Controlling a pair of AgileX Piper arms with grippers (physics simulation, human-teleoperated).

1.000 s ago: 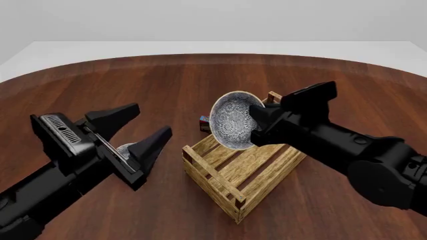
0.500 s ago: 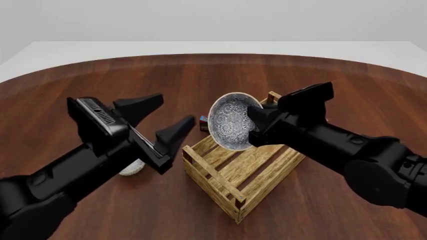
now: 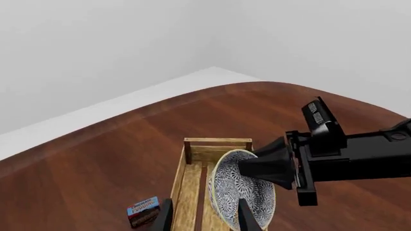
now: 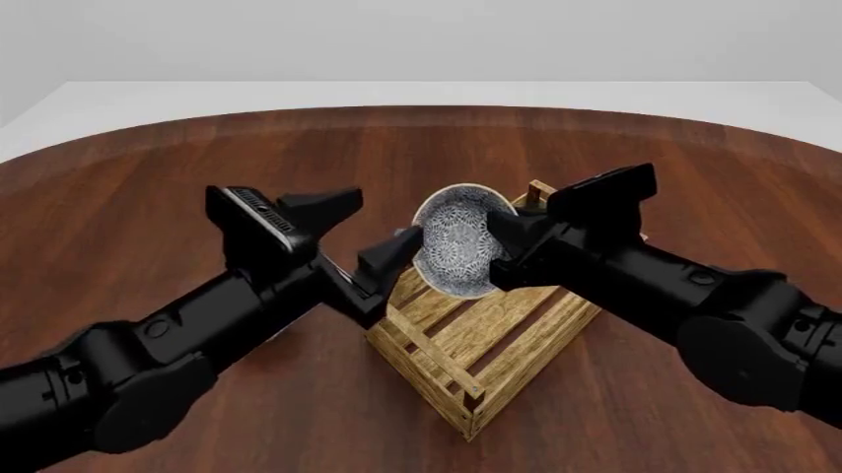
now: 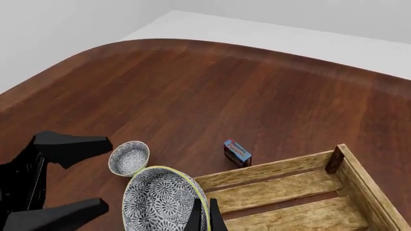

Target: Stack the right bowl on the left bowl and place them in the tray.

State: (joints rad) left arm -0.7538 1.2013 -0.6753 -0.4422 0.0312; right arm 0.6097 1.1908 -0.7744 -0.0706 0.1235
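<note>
Right gripper (image 4: 490,239) pinches round patterned right bowl (image 4: 455,239) above slatted tray (image 4: 476,340); left gripper (image 4: 375,229) wide, seemingly empty.

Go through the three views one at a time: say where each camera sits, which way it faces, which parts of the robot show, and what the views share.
Front view: fixed above and behind the arms, facing forward and down; left gripper open, right gripper holding the tilted bowl above the tray.
Left wrist view: behind the left fingers, facing the tray and held bowl, with the right arm crossing.
Right wrist view: behind the right gripper, facing down at the second bowl on the table and the small box.
Shared: all three show the held bowl and tray.
</note>
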